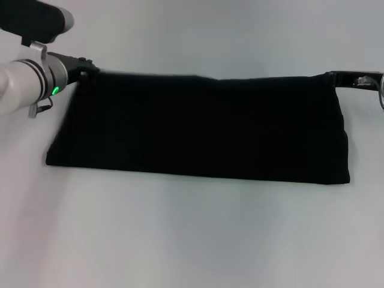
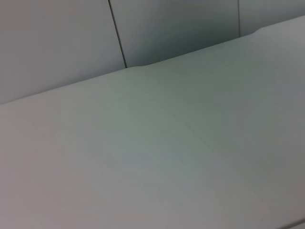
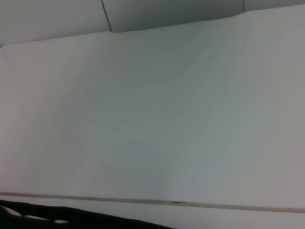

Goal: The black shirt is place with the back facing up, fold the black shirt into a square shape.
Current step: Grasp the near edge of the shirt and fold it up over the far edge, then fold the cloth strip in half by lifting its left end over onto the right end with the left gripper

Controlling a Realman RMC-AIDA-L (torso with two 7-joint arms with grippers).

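The black shirt (image 1: 204, 129) lies as a long black band across the white table (image 1: 192, 240) in the head view. Its far edge runs taut between my two grippers. My left gripper (image 1: 89, 67) is at the shirt's far left corner and is shut on the fabric. My right gripper (image 1: 337, 77) is at the far right corner and is also shut on the fabric. The near edge of the shirt rests on the table. A thin strip of black fabric (image 3: 71, 217) shows at the edge of the right wrist view. The left wrist view shows only bare table (image 2: 157, 157).
The white table stretches in front of the shirt and behind it. Grey wall panels (image 2: 57, 43) stand beyond the table's far edge in both wrist views.
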